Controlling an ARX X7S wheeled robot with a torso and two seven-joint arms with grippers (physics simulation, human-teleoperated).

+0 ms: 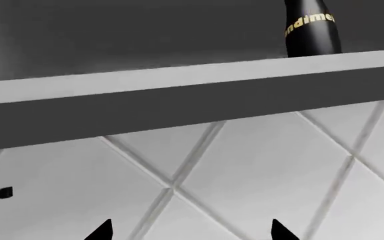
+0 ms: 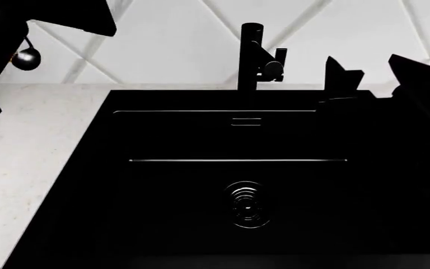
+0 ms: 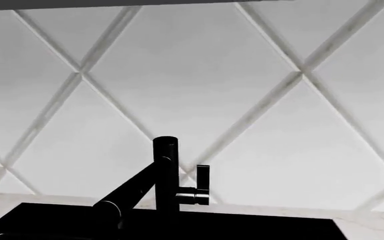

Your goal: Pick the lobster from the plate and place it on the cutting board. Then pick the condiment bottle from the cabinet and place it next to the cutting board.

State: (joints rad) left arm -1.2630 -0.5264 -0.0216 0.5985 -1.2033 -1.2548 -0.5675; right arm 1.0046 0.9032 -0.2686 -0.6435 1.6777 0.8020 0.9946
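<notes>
While the left gripper (image 1: 190, 231) gapes wide, the condiment bottle (image 1: 312, 31) stands upright on the shelf (image 1: 178, 80).

Condiment bottle (image 1: 310, 29) cut off at the left wrist frame's top edge, cap out of view, lettering only partly readable. Left gripper (image 1: 190, 231) shows just two dark fingertips at the frame edge, jaw state unclear. In head view the right gripper (image 2: 372, 70) blends into the black sink (image 2: 88, 185), outline hard to separate. Faucet (image 3: 166, 185) base blends into the sink in right wrist view.
</notes>
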